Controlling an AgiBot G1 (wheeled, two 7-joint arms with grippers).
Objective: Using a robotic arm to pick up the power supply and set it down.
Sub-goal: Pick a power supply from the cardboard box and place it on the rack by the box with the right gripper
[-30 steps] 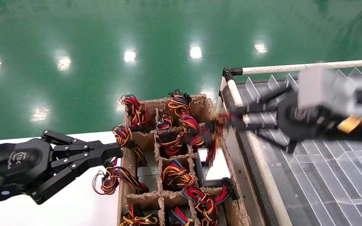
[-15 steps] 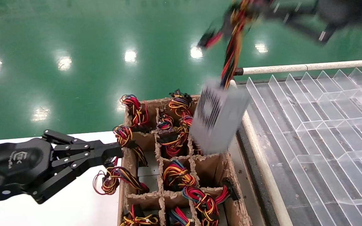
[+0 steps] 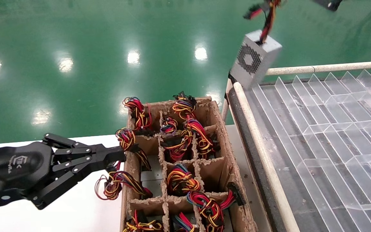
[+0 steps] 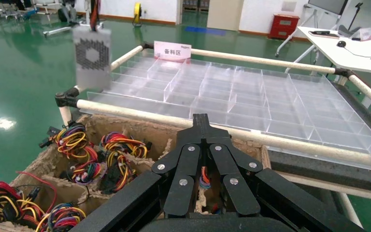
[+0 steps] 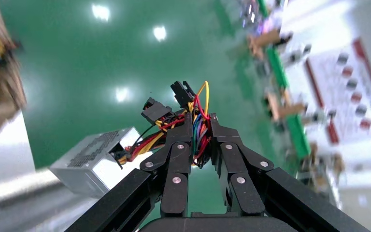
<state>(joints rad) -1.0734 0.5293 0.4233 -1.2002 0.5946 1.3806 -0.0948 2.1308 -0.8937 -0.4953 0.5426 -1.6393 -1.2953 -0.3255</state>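
The power supply (image 3: 255, 59), a small grey box with a honeycomb grille, hangs tilted in the air above the far-left corner of the clear divider tray (image 3: 317, 129). It dangles by its red, yellow and black wires (image 3: 267, 19). In the right wrist view my right gripper (image 5: 200, 121) is shut on that wire bundle, with the power supply (image 5: 94, 162) hanging below it. In the head view only a tip of this arm (image 3: 328, 3) shows at the top edge. My left gripper (image 3: 119, 154) is shut and holds nothing, resting by the cardboard box's left wall. From the left wrist the power supply (image 4: 92, 58) shows far off.
A cardboard box (image 3: 224, 141) with paper-pulp dividers holds several more wired units; one right-hand cell (image 3: 212, 172) is vacant. A white pipe rail (image 3: 320, 68) frames the clear tray. A white table (image 3: 76, 212) lies under the left arm.
The right gripper rose from the box with the wire bundle, pulling the power supply out of its cell, up and to the right over the tray corner. The left arm stayed still.
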